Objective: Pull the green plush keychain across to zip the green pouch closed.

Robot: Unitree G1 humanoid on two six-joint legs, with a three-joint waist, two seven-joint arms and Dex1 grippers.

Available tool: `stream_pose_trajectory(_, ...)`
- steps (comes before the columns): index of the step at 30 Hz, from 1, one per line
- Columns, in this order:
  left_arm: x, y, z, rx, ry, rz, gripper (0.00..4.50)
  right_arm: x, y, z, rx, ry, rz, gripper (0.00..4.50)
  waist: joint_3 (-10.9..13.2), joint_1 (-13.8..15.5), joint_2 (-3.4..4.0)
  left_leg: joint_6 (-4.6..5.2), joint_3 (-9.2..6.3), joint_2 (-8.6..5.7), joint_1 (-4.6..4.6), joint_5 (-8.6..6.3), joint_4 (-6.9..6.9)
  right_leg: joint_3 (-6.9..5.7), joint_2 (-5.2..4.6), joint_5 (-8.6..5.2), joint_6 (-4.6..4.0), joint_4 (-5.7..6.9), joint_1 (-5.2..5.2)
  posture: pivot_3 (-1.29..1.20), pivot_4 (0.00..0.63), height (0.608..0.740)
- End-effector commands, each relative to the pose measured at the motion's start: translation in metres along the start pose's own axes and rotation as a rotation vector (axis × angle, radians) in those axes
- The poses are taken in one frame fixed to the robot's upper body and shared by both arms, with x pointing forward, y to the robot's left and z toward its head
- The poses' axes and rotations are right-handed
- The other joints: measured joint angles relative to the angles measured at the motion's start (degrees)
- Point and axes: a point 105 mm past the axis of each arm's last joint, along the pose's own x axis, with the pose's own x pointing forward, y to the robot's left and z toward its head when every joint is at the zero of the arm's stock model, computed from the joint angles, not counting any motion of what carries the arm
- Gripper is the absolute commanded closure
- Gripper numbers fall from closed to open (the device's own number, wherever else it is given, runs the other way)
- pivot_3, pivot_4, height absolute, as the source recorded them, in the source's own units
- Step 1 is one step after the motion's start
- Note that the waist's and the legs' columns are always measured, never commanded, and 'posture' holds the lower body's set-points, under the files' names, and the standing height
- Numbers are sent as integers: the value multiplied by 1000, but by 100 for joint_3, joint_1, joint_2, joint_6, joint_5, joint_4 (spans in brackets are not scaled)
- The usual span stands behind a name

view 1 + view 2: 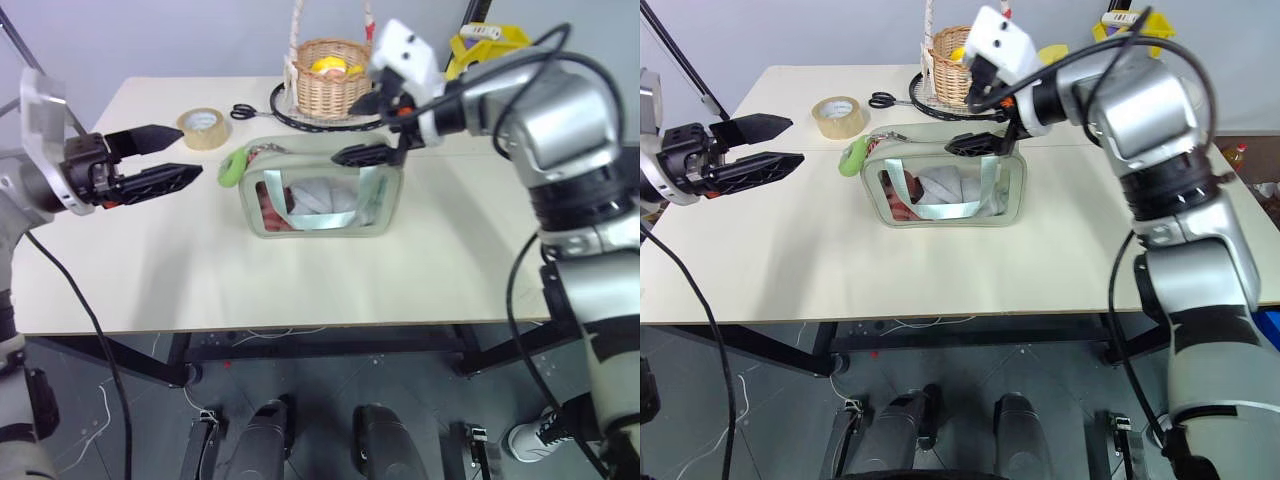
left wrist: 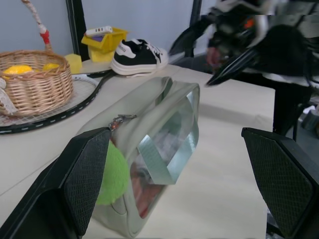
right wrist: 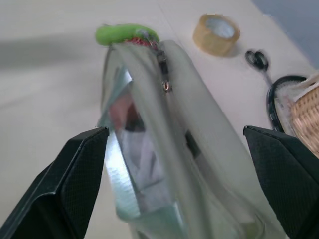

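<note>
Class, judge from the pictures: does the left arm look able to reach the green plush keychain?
Probably yes. The open left pincer faces the green plush keychain at the green pouch's near end, with bare table between.

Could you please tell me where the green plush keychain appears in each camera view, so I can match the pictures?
Left eye: green plush keychain, at the green pouch's left end.
Right eye, same end.
Left wrist, beside that tool's finger.
Right wrist, at the pouch's far end.
Shared landmark: wicker basket.
</note>
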Motion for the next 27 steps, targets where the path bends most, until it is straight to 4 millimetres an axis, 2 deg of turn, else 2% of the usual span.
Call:
stream_pose_trajectory(1,-3,-7,16,62,-22,-15,11,15,-6,9,-66,54,11,0,0,-23,0,0,0,0,1,0,0,0,1,1,2,2,1,0,150,724)
stream_pose_trajectory(4,-1,-8,17,69,-26,-18,11,34,0,3,-78,115,72,0,0,-32,0,-3,-3,0,4,1,0,0,5,2,3,17,-4,0,150,724)
stream_pose_trajectory(7,0,-9,16,73,-23,-22,0,47,1,-1,-111,150,74,843,0,-46,0,-9,-4,0,5,5,0,0,7,1,3,35,-10,0,150,724)
stream_pose_trajectory(11,-2,-10,13,74,-15,-17,0,46,3,1,-122,138,104,2792,0,-45,1,-20,-9,2,7,12,-2,0,13,1,2,47,-16,0,150,724)
stream_pose_trajectory(14,-3,-10,12,76,-9,-14,0,37,1,7,-114,111,108,4435,1,-48,1,-20,-9,2,8,12,-2,0,14,1,2,48,-17,0,150,724)
stream_pose_trajectory(17,-2,-10,10,77,-4,-14,0,20,3,16,-103,74,131,4479,2,-33,3,-21,-11,3,4,12,-3,0,15,1,2,48,-21,0,150,724)
stream_pose_trajectory(20,-1,-9,8,73,-2,-19,0,2,10,16,-97,73,148,4479,2,-28,3,-21,-11,2,2,12,-4,0,14,1,3,45,-22,0,150,724)
stream_pose_trajectory(24,2,-9,4,63,5,-29,0,-14,30,2,-103,104,170,4479,1,-32,1,-21,-10,2,7,11,-7,0,14,1,3,45,-18,0,150,724)
stream_pose_trajectory(27,5,-9,2,58,8,-36,0,-18,47,-14,-89,138,189,4479,1,-33,1,-21,-10,4,10,11,-5,0,14,1,2,49,-15,0,150,724)
